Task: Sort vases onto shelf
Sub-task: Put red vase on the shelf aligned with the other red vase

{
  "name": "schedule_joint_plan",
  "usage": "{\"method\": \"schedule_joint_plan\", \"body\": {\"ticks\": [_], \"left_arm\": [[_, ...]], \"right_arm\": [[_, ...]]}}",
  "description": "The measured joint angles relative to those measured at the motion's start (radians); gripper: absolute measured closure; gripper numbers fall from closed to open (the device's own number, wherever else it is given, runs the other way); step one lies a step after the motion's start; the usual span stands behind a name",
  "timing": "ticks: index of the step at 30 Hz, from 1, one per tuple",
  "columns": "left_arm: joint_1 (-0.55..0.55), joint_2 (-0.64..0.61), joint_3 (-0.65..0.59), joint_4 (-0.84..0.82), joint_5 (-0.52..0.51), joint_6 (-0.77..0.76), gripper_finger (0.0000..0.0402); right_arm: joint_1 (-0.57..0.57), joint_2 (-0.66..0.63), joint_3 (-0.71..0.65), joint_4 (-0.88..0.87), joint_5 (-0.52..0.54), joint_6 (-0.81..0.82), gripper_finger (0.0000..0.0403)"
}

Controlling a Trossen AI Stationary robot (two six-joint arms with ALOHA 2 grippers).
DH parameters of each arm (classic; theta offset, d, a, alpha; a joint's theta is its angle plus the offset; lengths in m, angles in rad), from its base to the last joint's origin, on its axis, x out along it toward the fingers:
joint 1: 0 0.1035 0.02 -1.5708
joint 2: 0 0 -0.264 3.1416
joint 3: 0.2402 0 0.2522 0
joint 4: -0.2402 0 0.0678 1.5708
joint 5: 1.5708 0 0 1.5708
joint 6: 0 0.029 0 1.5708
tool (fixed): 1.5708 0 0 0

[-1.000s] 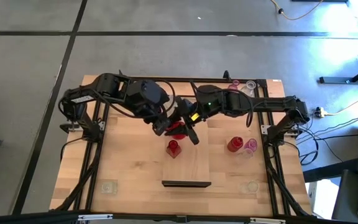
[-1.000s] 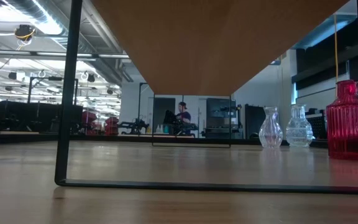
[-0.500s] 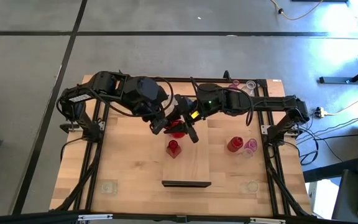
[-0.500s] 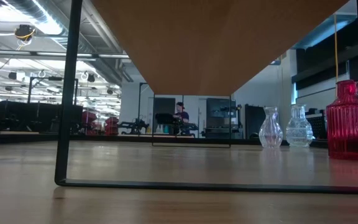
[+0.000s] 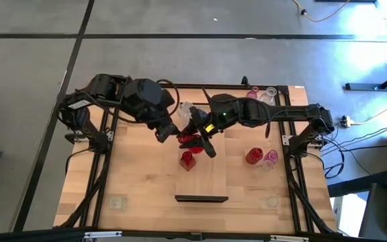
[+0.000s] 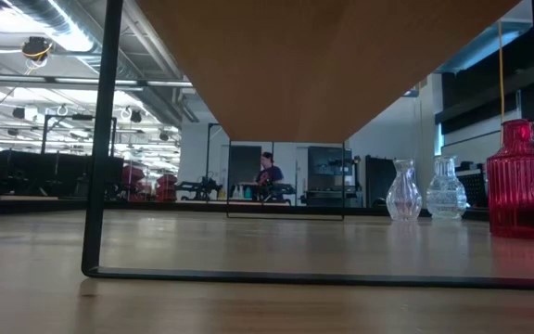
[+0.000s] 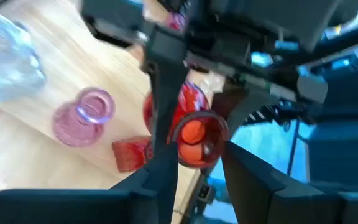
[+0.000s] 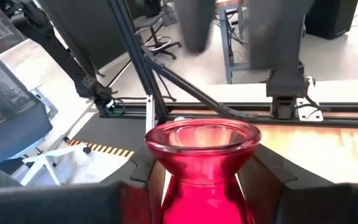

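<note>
At the high view's center, the right gripper point(image 5: 202, 139) clamps a red vase point(image 8: 199, 168) above the shelf point(image 5: 202, 176), while the left gripper point(image 5: 164, 132) stands just beside it, jaws parted and empty.

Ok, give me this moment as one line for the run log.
right gripper: jaws shut on held red vase | left gripper: jaws open beside it | shelf: second red vase standing on it

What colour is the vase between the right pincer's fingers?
Deep red vase, clearest in the right wrist view.
</note>
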Motion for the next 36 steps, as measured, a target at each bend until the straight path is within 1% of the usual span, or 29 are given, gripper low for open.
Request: {"method": "schedule_joint_plan", "body": {"ticks": [4,7,10,13,17,22,25,27,29,31,36], "left_arm": [[0.000,-0.033,-0.001,0.001,-0.062,-0.010,0.0284],[-0.005,-0.066,-0.001,0.001,-0.114,-0.017,0.0284],[-0.023,-0.089,-0.002,0.002,-0.191,-0.017,0.0284],[-0.046,-0.114,-0.003,0.001,-0.262,-0.017,0.0284],[-0.078,-0.145,-0.003,-0.013,-0.348,-0.004,0.0284],[-0.115,-0.150,-0.003,-0.060,-0.433,-0.004,0.0284],[-0.129,-0.149,-0.003,-0.089,-0.450,-0.004,0.0284],[-0.137,-0.148,-0.003,-0.105,-0.459,-0.005,0.0284],[-0.144,-0.147,-0.010,-0.111,-0.464,-0.005,0.0284],[-0.148,-0.147,-0.013,-0.111,-0.467,-0.005,0.0284],[-0.161,-0.147,-0.013,-0.125,-0.483,0.001,0.0284]], "right_arm": [[0.000,0.000,0.000,0.004,0.001,-0.001,0.0258],[0.000,-0.004,0.000,0.021,-0.002,0.018,0.0265],[0.000,-0.017,0.000,0.069,-0.009,0.022,0.0273],[0.000,-0.044,0.002,0.100,-0.003,0.038,0.0273],[-0.009,-0.090,-0.001,0.093,0.017,0.033,0.0273],[-0.010,-0.167,-0.059,0.088,0.051,0.033,0.0273],[-0.007,-0.228,-0.144,0.110,0.104,0.064,0.0273],[-0.007,-0.273,-0.229,0.185,0.135,0.101,0.0273],[-0.007,-0.329,-0.335,0.292,0.178,0.156,0.0272],[-0.007,-0.391,-0.457,0.444,0.233,0.211,0.0272],[0.016,-0.511,-0.755,0.783,0.406,0.294,0.0272]]}}
